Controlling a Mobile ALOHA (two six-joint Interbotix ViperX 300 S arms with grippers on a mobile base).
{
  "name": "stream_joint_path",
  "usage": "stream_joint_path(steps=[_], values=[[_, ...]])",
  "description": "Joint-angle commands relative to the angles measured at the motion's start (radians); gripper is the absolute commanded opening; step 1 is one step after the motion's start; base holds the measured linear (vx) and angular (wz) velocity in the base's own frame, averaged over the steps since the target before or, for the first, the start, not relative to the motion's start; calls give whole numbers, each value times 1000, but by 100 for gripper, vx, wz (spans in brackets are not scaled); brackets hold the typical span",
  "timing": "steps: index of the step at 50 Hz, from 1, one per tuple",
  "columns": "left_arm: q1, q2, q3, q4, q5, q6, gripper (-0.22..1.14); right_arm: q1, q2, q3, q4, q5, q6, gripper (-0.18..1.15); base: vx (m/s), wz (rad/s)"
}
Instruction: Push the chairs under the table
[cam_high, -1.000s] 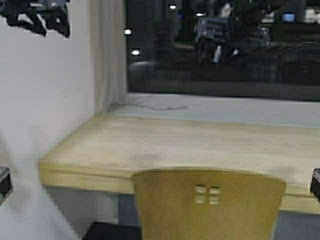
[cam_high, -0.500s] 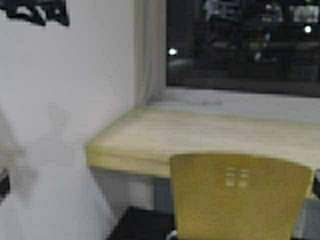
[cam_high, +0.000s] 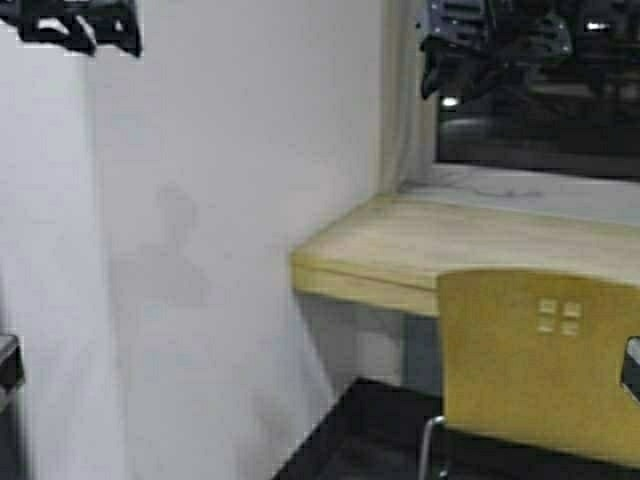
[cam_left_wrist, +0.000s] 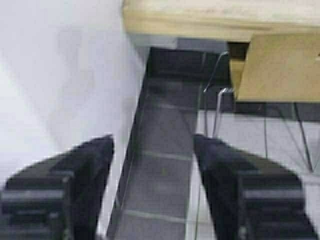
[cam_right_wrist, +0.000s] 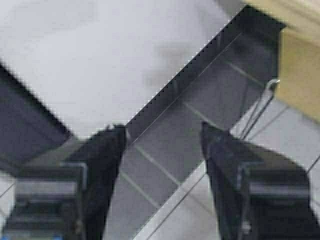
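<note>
One tan-yellow plywood chair (cam_high: 545, 365) with four small square cutouts in its back stands at the lower right, its back close to the front edge of the long pale-wood table (cam_high: 400, 250). The chair also shows in the left wrist view (cam_left_wrist: 280, 67) and the right wrist view (cam_right_wrist: 300, 75), with thin chrome legs (cam_left_wrist: 218, 107). My left gripper (cam_left_wrist: 152, 147) is open and empty, well short of the chair. My right gripper (cam_right_wrist: 162, 135) is open and empty above the floor. Both arms sit at the edges of the high view, touching nothing.
A white wall (cam_high: 200, 240) fills the left of the high view, close ahead. A dark window (cam_high: 540, 90) sits behind the table. A dark floor strip (cam_left_wrist: 165, 165) runs along the wall's foot beside pale floor tiles (cam_left_wrist: 250, 150).
The robot has turned left: table and chair have shifted right in the high view and the wall now fills most of it. The arms have moved with the turn.
</note>
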Motion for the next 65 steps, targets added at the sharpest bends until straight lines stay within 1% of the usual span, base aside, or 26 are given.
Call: stream_joint_path(steps=[1,13,41,49,65], values=[[-2,-17,-25,5,-11,0,86,0,-14,-28,2,2,5,84,-37,23],[-3,-31,-25,0,-12,-3,86,14,-15,-38,2,14,3,84,-38,16],[-3,-31,-32,-3,-12,-18,86,15,40,-77,-3,15,0,84,-38,4],[-2,-38,-35,-3,-12,-38,86,14,41,-94,-3,57,-3,84,-37,9],[-2,-60,-34,-3,-12,-60,86,12,31,-104,-6,77,-6,84,-36,-1]])
